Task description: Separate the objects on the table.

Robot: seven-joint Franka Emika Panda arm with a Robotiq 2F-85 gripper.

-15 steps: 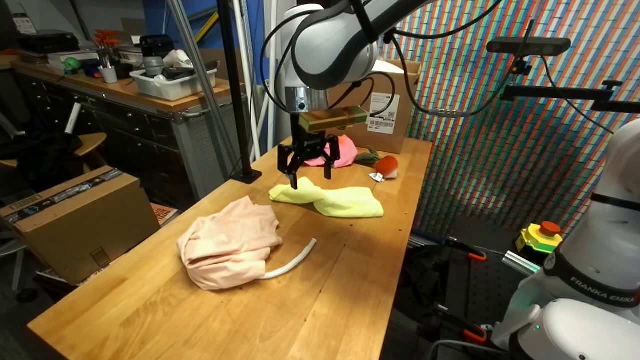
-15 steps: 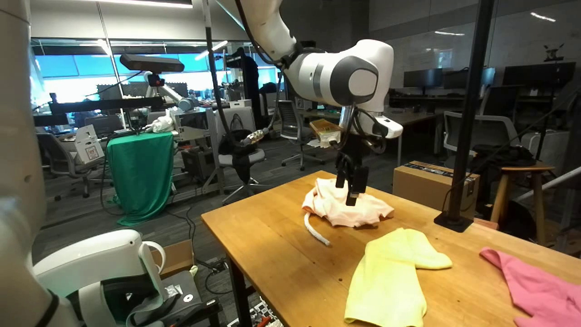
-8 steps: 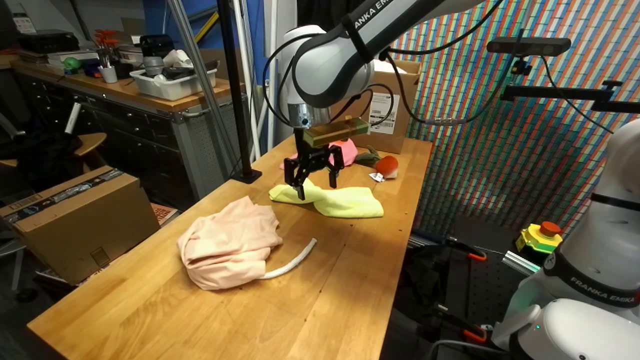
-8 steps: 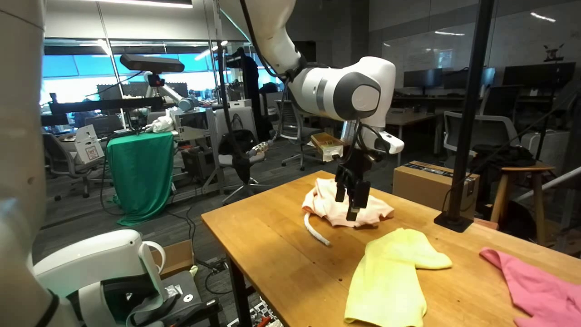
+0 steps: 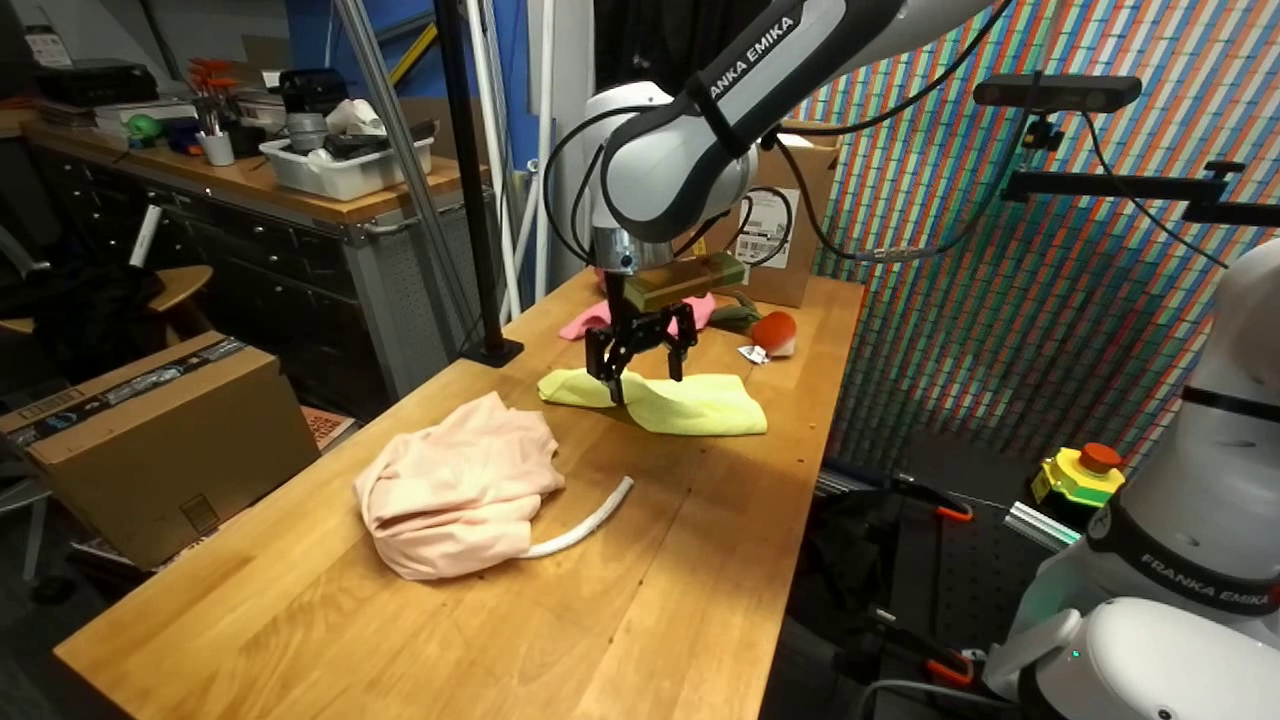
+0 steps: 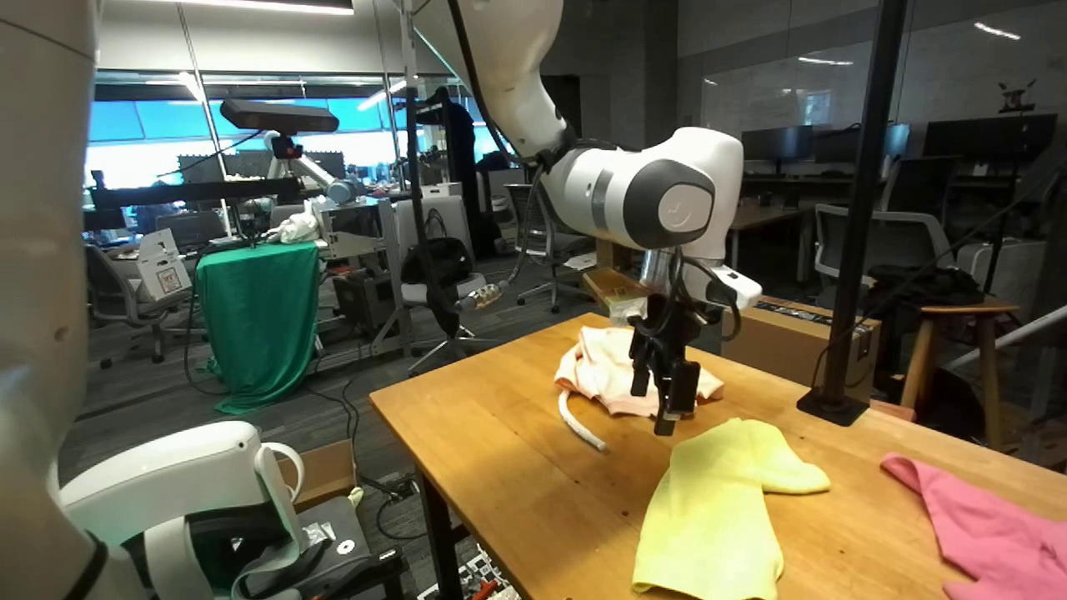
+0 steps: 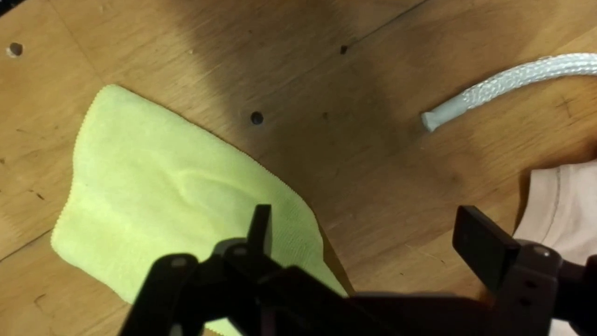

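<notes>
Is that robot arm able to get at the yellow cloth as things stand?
Probably yes. The gripper hangs open and empty near the yellow cloth, and nothing seems to lie on the cloth. It would likely need to lower and shift first: in the wrist view the jaws overlap it only partly.

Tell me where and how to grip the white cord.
I'd probably pinch the white cord from above near its free end, across its slim width: that end curves out onto the table, apart from the peach cloth that the cord runs to.
</notes>
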